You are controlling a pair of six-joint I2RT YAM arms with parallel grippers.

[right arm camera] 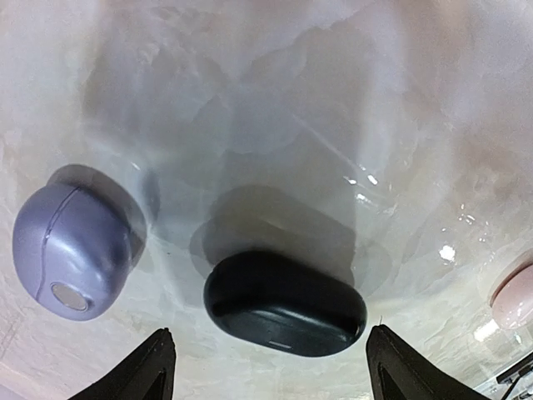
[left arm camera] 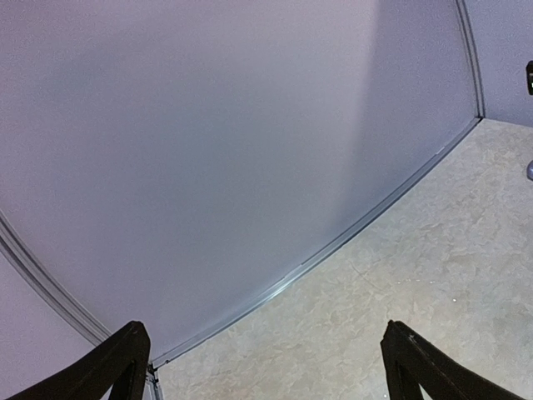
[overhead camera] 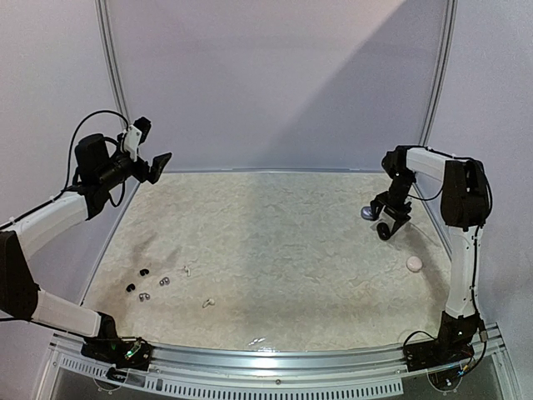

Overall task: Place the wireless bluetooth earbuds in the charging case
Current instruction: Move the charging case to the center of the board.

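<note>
The left gripper (overhead camera: 150, 150) hangs high over the counter's (overhead camera: 275, 250) far-left corner, fingers spread, holding nothing. The earbuds (overhead camera: 164, 281) lie scattered near the front-left corner, far nearer the left arm than the right. By the right edge, the right gripper (right arm camera: 268, 350) hovers spread over the black charging case (right arm camera: 285, 304). The case looks closed, and its long axis runs from finger to finger. It sits between a lavender case (right arm camera: 73, 250) and a pink case (right arm camera: 515, 296).
</note>
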